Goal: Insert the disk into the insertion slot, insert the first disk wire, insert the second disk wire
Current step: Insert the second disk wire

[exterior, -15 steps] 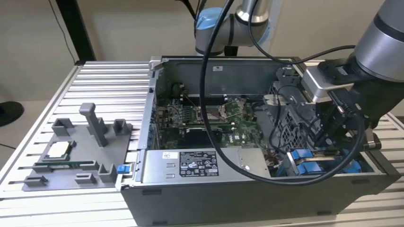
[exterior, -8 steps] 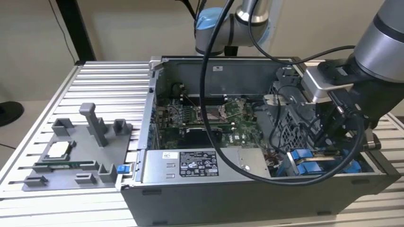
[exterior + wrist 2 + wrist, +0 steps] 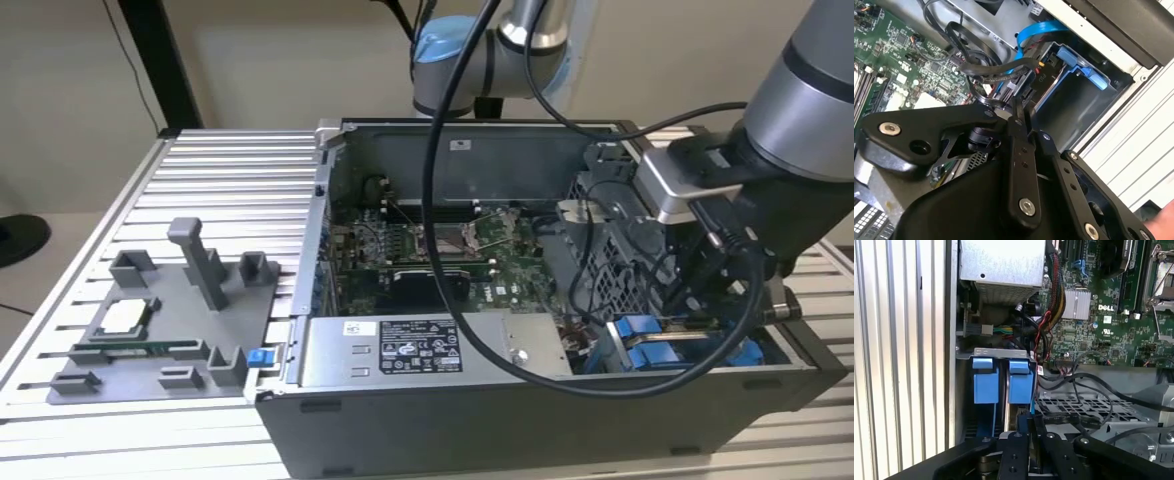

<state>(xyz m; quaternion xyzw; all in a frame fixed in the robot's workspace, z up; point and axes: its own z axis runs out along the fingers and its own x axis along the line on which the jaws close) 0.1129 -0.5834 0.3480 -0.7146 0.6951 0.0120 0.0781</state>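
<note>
On the exterior view's left, a grey fixture (image 3: 160,320) sits on the ribbed tabletop (image 3: 227,180). Just right of it stands the open computer case (image 3: 534,420), with the motherboard (image 3: 427,250) in the middle and the grey power supply (image 3: 427,345) along the near wall. At the case's right end the gripper (image 3: 694,300) reaches down over the blue carriers. The disk (image 3: 1014,382) stands on edge in its slot there, beside a second blue carrier (image 3: 985,380). In the second wrist view the fingers (image 3: 1016,102) are drawn narrow, pinching a black wire (image 3: 996,75) at its connector, close to the disk's end.
</note>
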